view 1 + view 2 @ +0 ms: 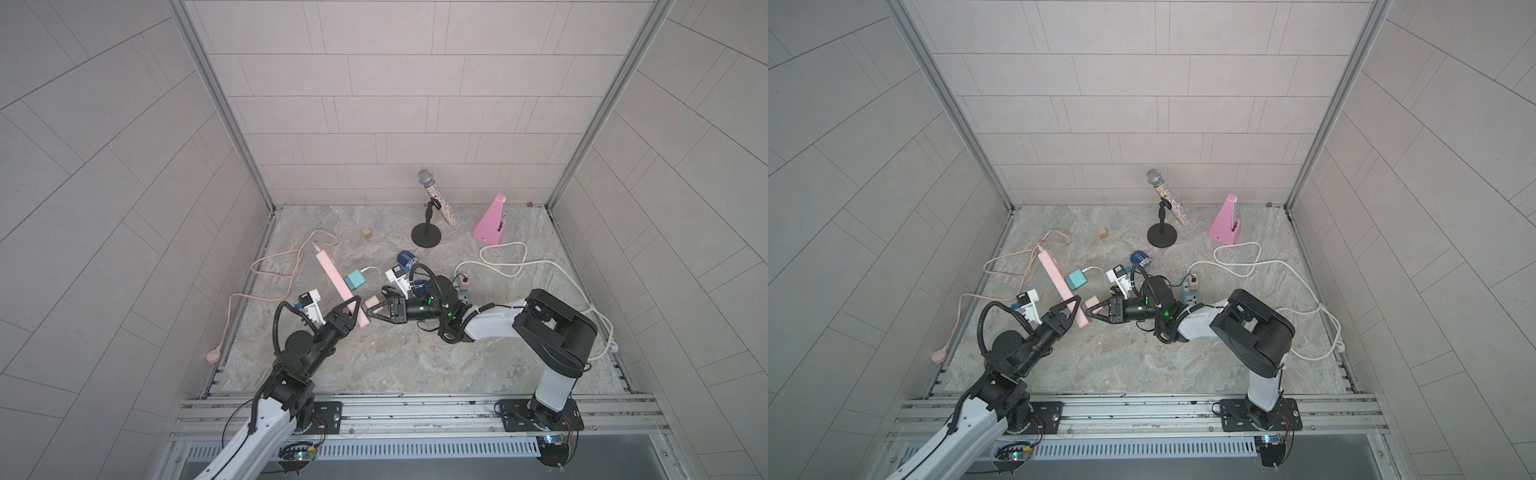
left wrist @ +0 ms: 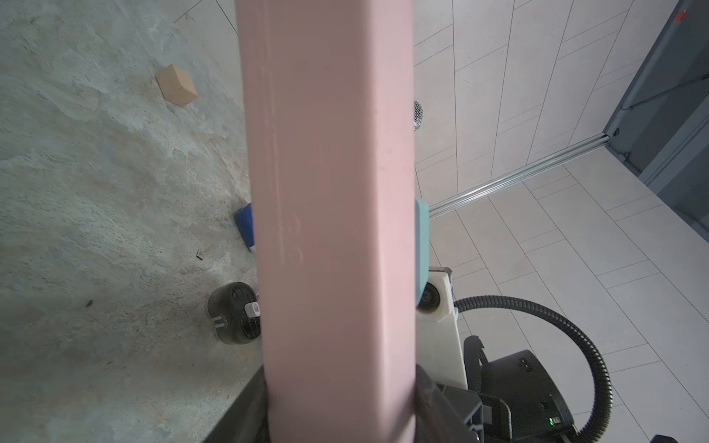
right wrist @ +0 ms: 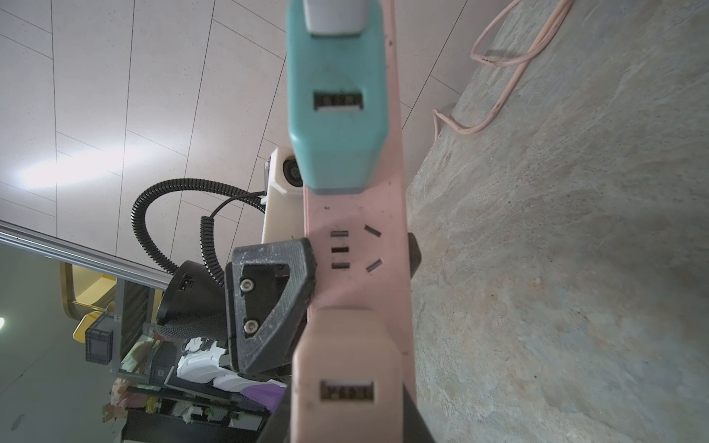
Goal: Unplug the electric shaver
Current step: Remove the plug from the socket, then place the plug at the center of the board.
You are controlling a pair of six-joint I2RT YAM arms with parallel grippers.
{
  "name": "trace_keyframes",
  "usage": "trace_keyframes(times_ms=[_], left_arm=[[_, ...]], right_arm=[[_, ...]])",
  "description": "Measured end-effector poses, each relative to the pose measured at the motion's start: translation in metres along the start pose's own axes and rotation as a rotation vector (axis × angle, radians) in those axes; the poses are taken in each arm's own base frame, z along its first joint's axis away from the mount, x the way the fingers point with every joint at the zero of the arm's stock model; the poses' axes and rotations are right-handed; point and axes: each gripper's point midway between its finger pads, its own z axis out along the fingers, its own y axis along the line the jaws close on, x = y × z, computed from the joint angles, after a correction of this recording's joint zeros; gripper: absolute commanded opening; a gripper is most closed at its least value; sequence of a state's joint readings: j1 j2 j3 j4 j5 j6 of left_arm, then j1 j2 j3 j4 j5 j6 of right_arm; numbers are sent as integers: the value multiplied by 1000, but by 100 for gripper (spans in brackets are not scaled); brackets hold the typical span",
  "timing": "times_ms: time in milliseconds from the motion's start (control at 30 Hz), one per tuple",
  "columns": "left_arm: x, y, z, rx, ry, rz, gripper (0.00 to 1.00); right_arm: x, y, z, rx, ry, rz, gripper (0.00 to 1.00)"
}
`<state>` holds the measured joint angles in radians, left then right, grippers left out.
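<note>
Your left gripper (image 1: 354,311) has fingers clamped on the pink power strip (image 1: 332,276). Your right gripper (image 1: 374,306) pinches the beige adapter (image 1: 371,300) plugged into it.

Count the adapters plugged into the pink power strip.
2. On the pink power strip, a teal adapter sits mid-strip, and a pale pink adapter sits near its end, in the right gripper. No others show in both top views.

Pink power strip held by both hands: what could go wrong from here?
The right hand grips the beige adapter, whose port looks empty; the white cable enters the teal adapter, so the shaver may stay plugged in.
The left hand pinches the pink power strip only by its narrow sides; a pull could twist it loose.
</note>
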<state>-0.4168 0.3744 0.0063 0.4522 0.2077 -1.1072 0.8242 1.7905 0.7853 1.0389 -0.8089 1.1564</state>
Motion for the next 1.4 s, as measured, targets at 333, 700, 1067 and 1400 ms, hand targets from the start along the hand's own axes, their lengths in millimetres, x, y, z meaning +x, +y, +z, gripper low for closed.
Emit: trace_keyframes(times_ms=[333,700,1067,1400], left_arm=[[5,10,0,-35,29,-2,30],[5,23,-2,-85,32,-8,28],[8,28,-4,-105,45,-7,29],[12,31,-4,-116,68,-2,29]], right_arm=[[-9,-11,-13,31,-27,3,0],[-54,-32,-51,168,-149,-24,0],[-102,-58,-91,524,-98,-142,0],[-134,-118,-107,624,-40,-75,0]])
